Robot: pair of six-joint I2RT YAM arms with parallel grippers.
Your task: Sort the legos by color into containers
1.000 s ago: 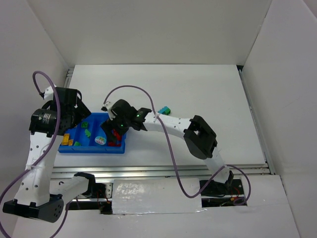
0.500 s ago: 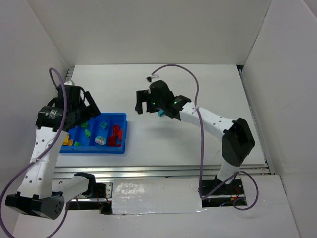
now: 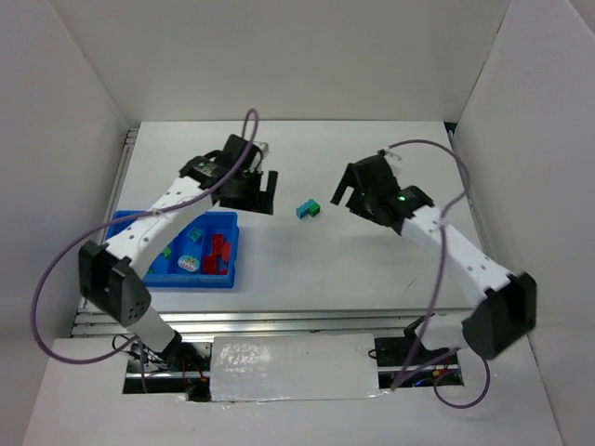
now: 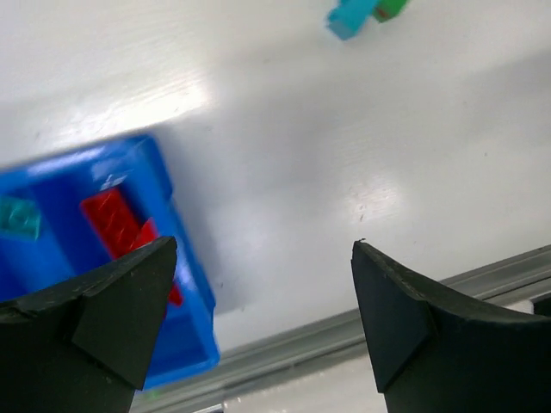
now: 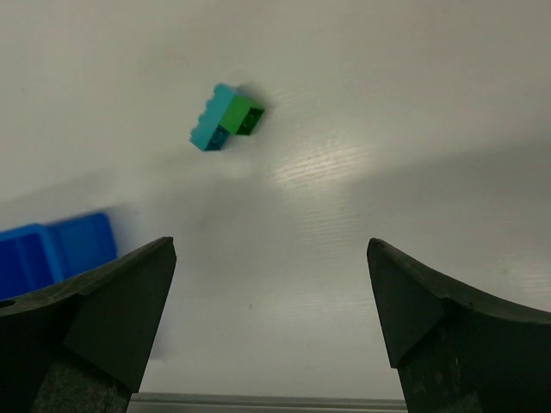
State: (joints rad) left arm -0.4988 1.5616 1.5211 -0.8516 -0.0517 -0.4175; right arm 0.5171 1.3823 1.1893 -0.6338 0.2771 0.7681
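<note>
A teal brick joined to a green brick (image 3: 308,208) lies on the white table between my two grippers. It also shows in the left wrist view (image 4: 362,10) and in the right wrist view (image 5: 225,116). The blue tray (image 3: 186,282) sits at the left and holds red bricks (image 3: 218,253), a pale piece (image 3: 189,263), a teal brick (image 3: 194,234) and a green brick (image 3: 165,249). My left gripper (image 3: 263,192) is open and empty, left of the brick pair. My right gripper (image 3: 346,193) is open and empty, right of it.
My left arm crosses over the tray's left part and hides it. The tray's right end with red bricks (image 4: 116,224) shows in the left wrist view. White walls stand at the left, back and right. A metal rail (image 3: 307,321) runs along the table's near edge.
My right gripper left the tray's right end and swung right, past the teal and green pair. My left gripper moved from the tray's left side to the far right of the tray.
</note>
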